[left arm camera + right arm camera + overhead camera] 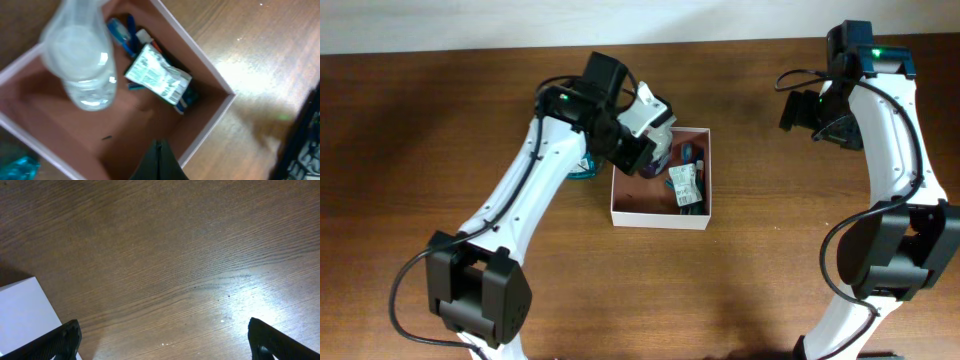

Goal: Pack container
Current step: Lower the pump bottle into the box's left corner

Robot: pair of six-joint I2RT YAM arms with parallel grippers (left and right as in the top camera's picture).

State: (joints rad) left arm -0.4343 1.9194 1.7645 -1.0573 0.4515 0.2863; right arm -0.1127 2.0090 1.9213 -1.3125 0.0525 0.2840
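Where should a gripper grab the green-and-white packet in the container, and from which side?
Probably mid-length, across its narrow width, straight down from above. The packet lies slanted on top of other items near the container wall, so side approaches look blocked. Its long edges look free; the clear bottle is off to one side.

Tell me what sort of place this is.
Likely a robotics test bench rather than a home: the left arm and right arm stand at a wooden table, with a white container holding toiletries.
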